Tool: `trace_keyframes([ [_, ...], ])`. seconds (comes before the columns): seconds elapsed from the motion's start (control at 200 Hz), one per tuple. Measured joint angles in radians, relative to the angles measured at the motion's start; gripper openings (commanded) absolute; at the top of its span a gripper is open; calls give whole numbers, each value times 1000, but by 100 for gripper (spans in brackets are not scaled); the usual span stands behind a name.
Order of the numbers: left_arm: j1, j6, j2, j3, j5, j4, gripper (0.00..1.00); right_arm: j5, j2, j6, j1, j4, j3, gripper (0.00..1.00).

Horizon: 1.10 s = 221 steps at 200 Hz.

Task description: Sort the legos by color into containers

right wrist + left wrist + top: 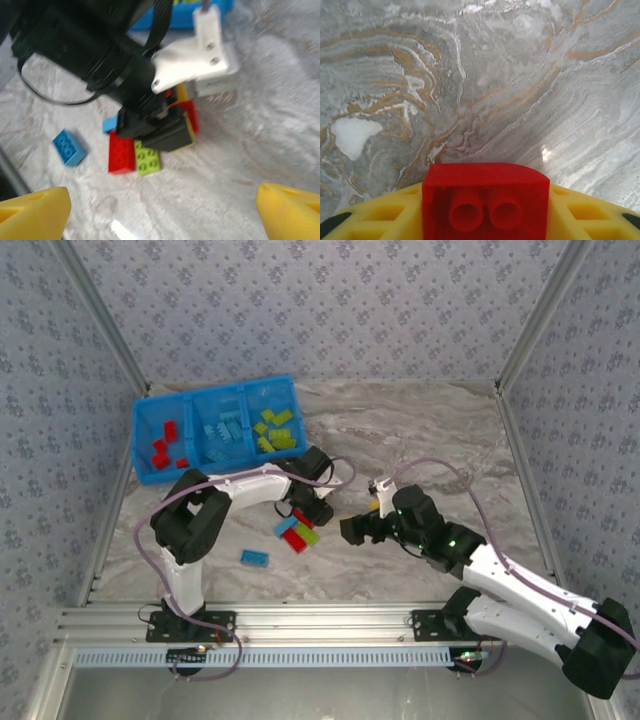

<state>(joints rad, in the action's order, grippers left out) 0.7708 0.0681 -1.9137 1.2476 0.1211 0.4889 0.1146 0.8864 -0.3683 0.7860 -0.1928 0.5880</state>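
left end effector clamps a red lego in its wrist view; right end effector seems spread wide.

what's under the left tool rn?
Left tool grips a red brick. Below: loose red brick, green brick, blue brick partly covered. Anything right beneath is hidden.

The right tool is seen with its yellow fingertips spread wide at the lower corners. Above it, the left tool is held low over the marbled table, with a red lego gripped at its tip. Just beside it, a second red lego and a lime lego are laid touching. A blue lego is set apart at the left. The blue tray is glimpsed along the top.
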Motion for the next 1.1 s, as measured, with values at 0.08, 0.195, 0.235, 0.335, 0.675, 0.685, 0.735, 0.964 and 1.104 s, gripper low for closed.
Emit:
trace_keyframes([
  [0.08,2,-1,0,-2,-13,-16,44,58,31,14,3,-29,9,96],
  [0.195,2,-11,15,-18,-40,-47,34,99,53,31,13,-75,22,96],
  [0.235,2,-17,28,-26,-52,-54,33,107,52,37,17,-83,25,96],
  [0.335,2,-36,100,-43,-89,-75,34,111,50,43,21,-93,30,96],
  [0.675,-323,-175,476,-34,-202,-146,35,98,16,44,21,-96,30,97],
  [0.685,-346,-182,480,-31,-199,-146,35,97,16,44,21,-95,30,97],
  [0.735,-454,-212,483,-12,-217,-146,35,91,15,44,21,-93,30,97],
  [0.964,-801,-400,410,43,-252,-129,36,84,8,44,21,-76,29,97],
  [1.104,-887,-454,262,155,-257,-72,38,84,-17,43,21,-67,18,97],
])
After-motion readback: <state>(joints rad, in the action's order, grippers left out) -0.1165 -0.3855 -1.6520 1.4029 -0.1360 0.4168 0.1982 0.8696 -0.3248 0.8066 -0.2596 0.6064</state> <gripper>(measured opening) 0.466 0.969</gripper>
